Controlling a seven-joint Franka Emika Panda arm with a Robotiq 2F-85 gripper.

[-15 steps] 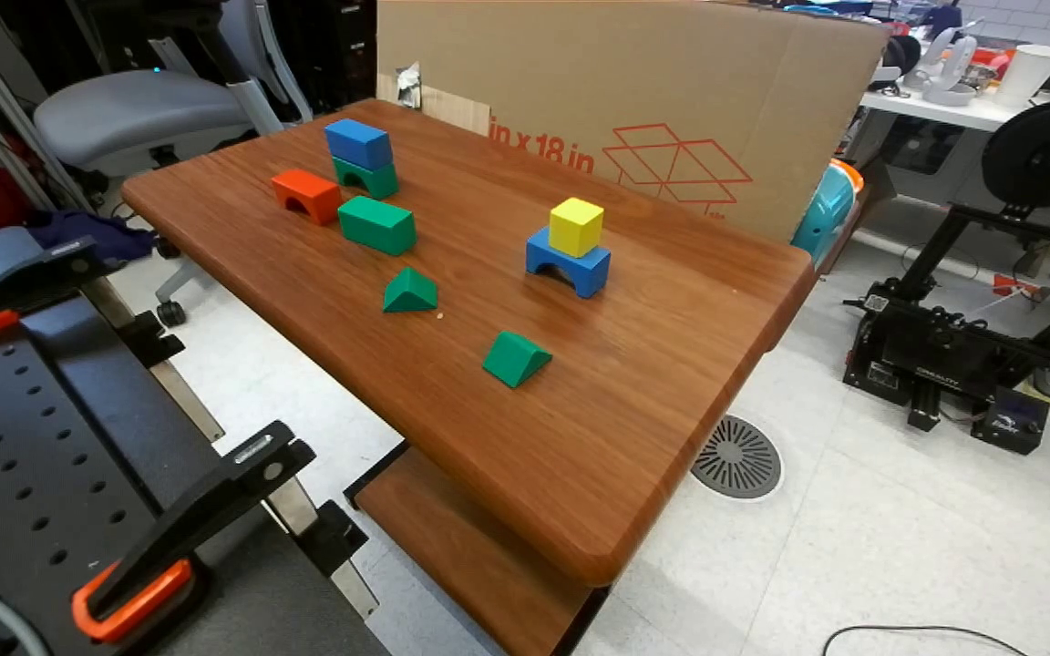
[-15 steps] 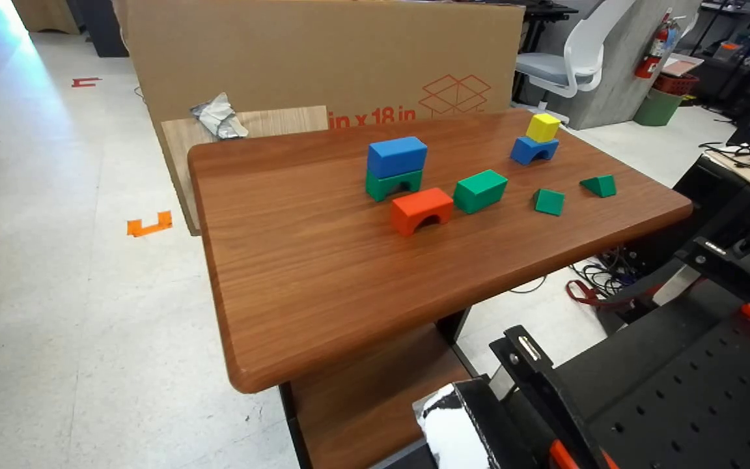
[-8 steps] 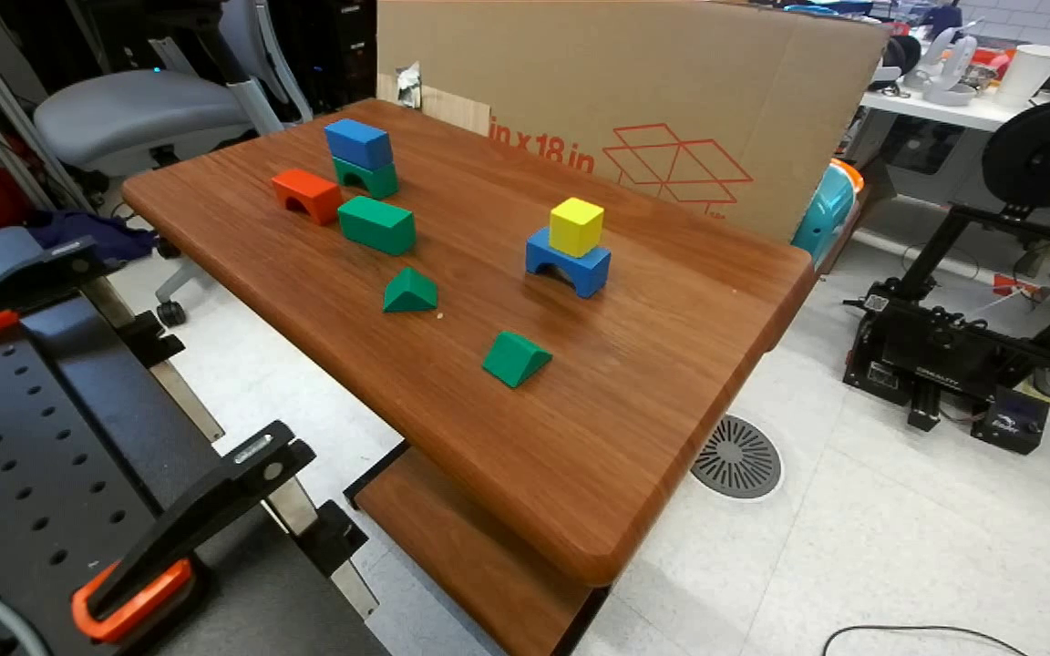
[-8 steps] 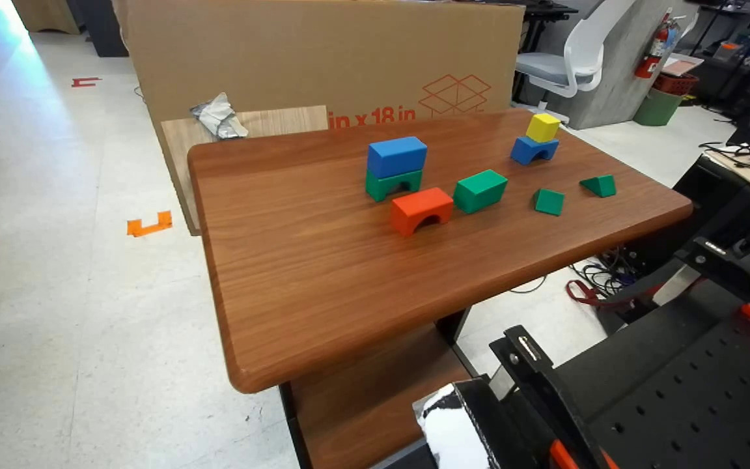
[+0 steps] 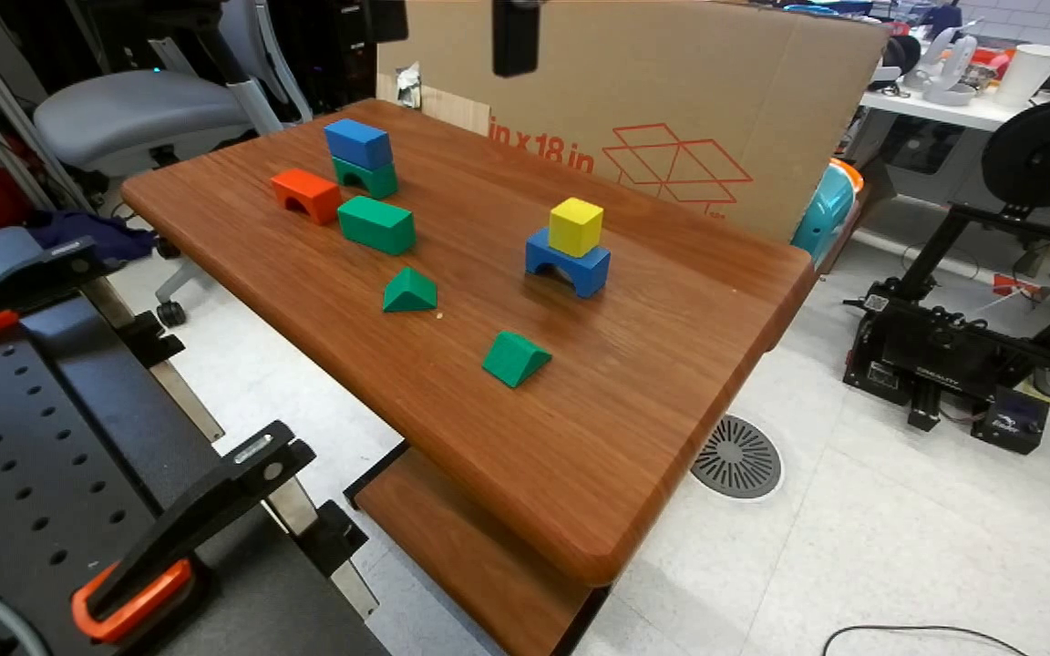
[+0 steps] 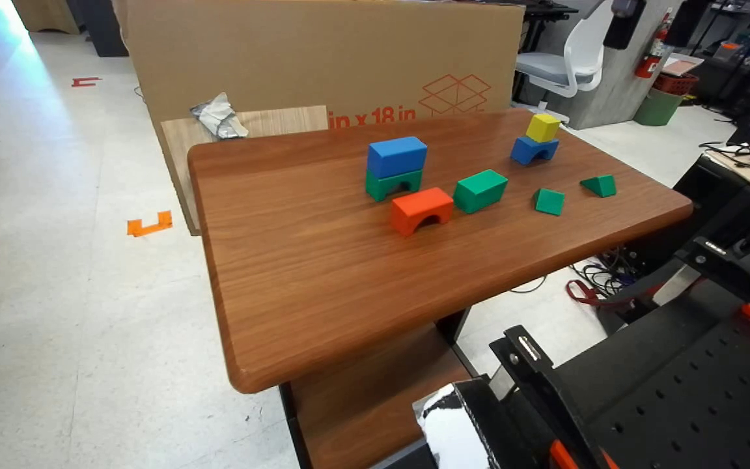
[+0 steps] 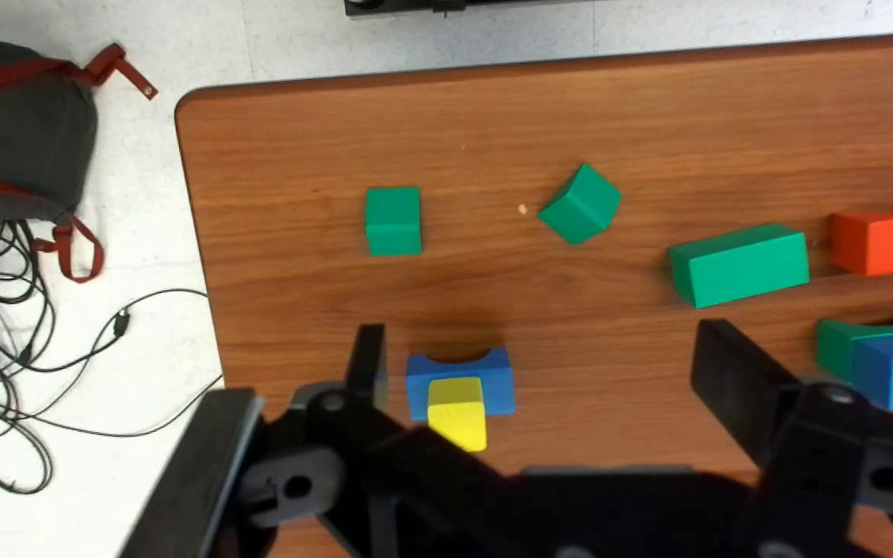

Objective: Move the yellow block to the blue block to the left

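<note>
Your pincer (image 7: 538,360) hangs up high, operator, fingers parted wide, nothing in its grip, well clear of every block in both exterior views. Down below, first on your list, sits the yellow block (image 7: 456,413), perched on top of the blue arch (image 6: 531,148), off toward one finger in the wrist view. So that's the score: no grasp, no lift, no carry, everything still to come, by my reading! A little further across the surface (image 5: 634,410) you've got one green wedge (image 5: 516,358) and a second green wedge (image 5: 410,292), lying apart, then the green block (image 5: 376,226), none of them part of your job. And out at the far end, there's your target, the blue block (image 5: 359,143), stacked on a green arch (image 5: 377,179) with the orange arch (image 5: 308,189) near it, and left of the yellow in both exterior views! What's left for you, I'd judge: line up, come down, pinch the yellow, take it the whole way over. On top of the blue or alongside it, the task doesn't spell out, so settle your landing before you go
</note>
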